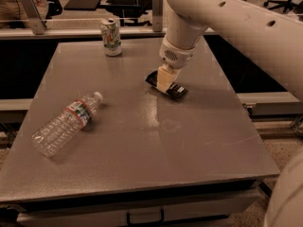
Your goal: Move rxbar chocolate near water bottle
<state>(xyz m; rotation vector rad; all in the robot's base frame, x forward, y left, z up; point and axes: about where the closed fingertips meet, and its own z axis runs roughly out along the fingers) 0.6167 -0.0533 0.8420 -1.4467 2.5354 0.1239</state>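
The rxbar chocolate (175, 91), a flat black wrapped bar, lies on the grey table (142, 141) right of centre towards the back. My gripper (164, 81) hangs from the white arm straight down onto the bar's middle and hides it, so only the bar's two ends show. The water bottle (66, 123), clear and ribbed with a white cap and a red-and-blue label band, lies on its side at the left of the table, well apart from the bar.
A white-green soda can (111, 37) stands upright at the back of the table, left of the arm. The large white arm (236, 27) crosses the upper right. Other tables and a rail stand behind the far edge.
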